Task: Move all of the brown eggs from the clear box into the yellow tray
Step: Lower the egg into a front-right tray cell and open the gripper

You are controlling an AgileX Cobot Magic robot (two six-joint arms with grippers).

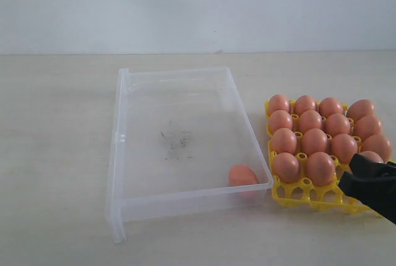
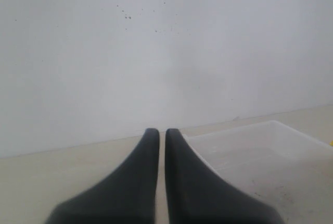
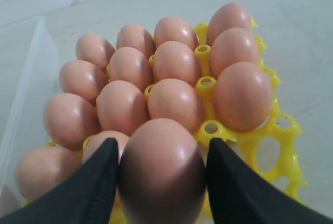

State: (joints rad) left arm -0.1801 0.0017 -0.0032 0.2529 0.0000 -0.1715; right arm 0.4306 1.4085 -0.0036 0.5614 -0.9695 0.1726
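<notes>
The yellow tray (image 1: 297,195) sits right of the clear box (image 1: 117,154) and holds several brown eggs (image 1: 314,140). My right gripper (image 1: 371,185) hangs over the tray's near right corner, shut on a brown egg (image 3: 162,172) whose top peeks out above the fingers (image 1: 371,154). In the right wrist view both fingers (image 3: 99,182) press the egg's sides, above the filled cups of the yellow tray (image 3: 276,130). One brown egg (image 1: 242,175) lies in the box's near right corner. My left gripper (image 2: 158,133) is shut on nothing, beside the clear box (image 2: 260,151), and is out of the exterior view.
The box floor carries dark specks (image 1: 176,141). Bare beige tabletop (image 1: 55,124) lies left of and behind the box, with a white wall beyond. A few tray cups along the near edge (image 1: 325,197) are vacant.
</notes>
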